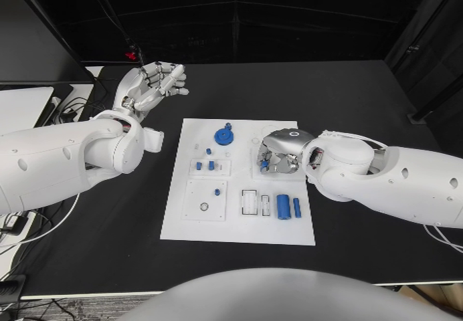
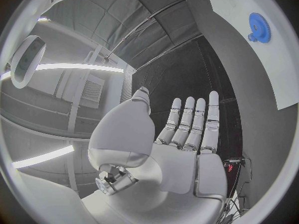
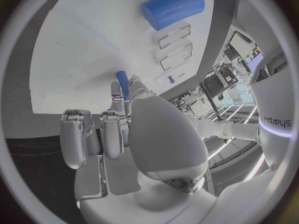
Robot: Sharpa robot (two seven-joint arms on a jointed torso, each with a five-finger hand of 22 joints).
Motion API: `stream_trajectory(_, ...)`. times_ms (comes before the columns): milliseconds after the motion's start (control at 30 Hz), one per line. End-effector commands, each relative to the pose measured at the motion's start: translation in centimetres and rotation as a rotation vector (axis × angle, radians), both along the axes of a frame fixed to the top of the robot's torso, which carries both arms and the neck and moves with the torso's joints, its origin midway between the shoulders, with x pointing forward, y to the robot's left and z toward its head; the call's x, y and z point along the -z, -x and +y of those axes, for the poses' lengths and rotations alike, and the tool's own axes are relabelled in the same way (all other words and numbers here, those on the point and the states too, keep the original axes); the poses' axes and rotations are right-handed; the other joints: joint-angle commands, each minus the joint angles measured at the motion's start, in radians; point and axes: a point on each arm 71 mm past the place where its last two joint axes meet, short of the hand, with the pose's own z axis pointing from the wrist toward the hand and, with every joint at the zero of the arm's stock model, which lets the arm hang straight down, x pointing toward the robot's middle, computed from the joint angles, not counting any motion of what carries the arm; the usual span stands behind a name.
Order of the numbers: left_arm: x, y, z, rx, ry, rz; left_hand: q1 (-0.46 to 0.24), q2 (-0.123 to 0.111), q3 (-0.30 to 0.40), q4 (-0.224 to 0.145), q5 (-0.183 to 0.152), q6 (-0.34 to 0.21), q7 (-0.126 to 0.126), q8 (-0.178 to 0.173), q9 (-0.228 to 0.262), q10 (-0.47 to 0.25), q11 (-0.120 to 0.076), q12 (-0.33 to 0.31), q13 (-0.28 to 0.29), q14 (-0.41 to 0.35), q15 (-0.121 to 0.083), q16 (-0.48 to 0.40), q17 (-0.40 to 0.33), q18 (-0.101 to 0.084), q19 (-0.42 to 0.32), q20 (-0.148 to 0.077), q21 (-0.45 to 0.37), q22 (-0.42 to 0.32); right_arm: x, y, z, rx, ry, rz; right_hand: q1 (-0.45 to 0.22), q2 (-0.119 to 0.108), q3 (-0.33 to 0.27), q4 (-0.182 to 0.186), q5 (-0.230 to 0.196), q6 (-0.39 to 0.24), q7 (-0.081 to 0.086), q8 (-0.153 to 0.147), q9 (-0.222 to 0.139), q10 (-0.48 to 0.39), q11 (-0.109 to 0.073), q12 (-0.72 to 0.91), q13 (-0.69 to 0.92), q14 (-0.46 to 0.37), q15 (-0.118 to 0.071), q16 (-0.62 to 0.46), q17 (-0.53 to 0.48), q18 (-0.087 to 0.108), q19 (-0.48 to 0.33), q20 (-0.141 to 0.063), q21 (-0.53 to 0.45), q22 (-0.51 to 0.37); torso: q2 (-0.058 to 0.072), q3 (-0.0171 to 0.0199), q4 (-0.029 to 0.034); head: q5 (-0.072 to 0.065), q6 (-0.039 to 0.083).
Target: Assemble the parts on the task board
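I see the white task board (image 1: 241,227) in the middle of the frame, with wide black table (image 1: 366,100) open along its upper and right sides. My left hand (image 1: 154,83) is raised at the upper left, well off the board's left edge, fingers straight and apart, holding nothing. My right hand (image 1: 280,152) sits palm down over the board's upper right area, fingers curled under it. The right wrist view shows a small blue part (image 3: 122,82) at the fingertips; I cannot tell whether it is pinched or merely touched. A blue gear (image 1: 224,136) lies at upper centre of the board, a blue cylinder (image 1: 284,206) lower right, just beside a thin blue pin (image 1: 297,207). What lies beneath my right palm is hidden.
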Motion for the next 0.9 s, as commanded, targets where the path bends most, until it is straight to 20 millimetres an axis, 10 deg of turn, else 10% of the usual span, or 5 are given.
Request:
stream_trajectory(33,-0.1,0.0,0.0,0.006,0.005,-0.006,0.004,0.008,-0.006,-0.003,0.007,-0.006,0.11,0.005,0.001,-0.007,0.0,0.005,-0.001,-0.003,-0.003,0.007,-0.002,-0.01,0.005,0.001,0.004,0.001,-0.8,0.3,0.1,-0.021,-0.072,-0.06,0.006,0.0,0.006,0.001,-0.004,0.009,-0.001,0.006,0.001,0.01,0.002,-0.006,-0.001,0.084,-0.009,0.007,0.16,0.001,0.088,-0.008,0.003,0.251,-0.001,0.0001,-0.0004,0.0,0.0)
stream_trajectory(533,0.1,-0.1,-0.1,0.007,0.004,0.001,0.008,0.011,-0.008,-0.003,0.009,-0.006,0.11,0.009,0.0,-0.007,-0.001,0.01,-0.002,-0.003,-0.004,0.011,-0.004,-0.009,0.009,0.001,0.008,0.002,-2.9,1.9,-0.8,-0.032,-0.2,-0.133,0.018,-0.009,0.01,0.0,-0.004,0.016,0.004,0.003,-0.001,0.019,0.007,-0.018,-0.001,0.084,-0.005,0.008,0.162,0.0,0.089,-0.007,0.005,0.252,-0.001,-0.0008,0.0007,0.001,0.0)
stream_trajectory(900,0.2,-0.1,-0.3,0.009,0.003,0.002,0.008,0.012,-0.009,-0.003,0.009,-0.006,0.11,0.009,0.0,-0.007,-0.001,0.011,-0.002,-0.002,-0.004,0.012,-0.004,-0.009,0.009,0.001,0.009,0.002,-3.5,2.3,2.6,-0.125,-0.272,-0.129,0.031,-0.007,0.019,-0.001,-0.004,0.022,0.006,0.002,-0.001,0.025,0.008,-0.026,-0.001,0.085,-0.004,0.01,0.166,-0.001,0.09,-0.006,0.008,0.253,0.0,-0.0008,0.0029,0.02,0.0)
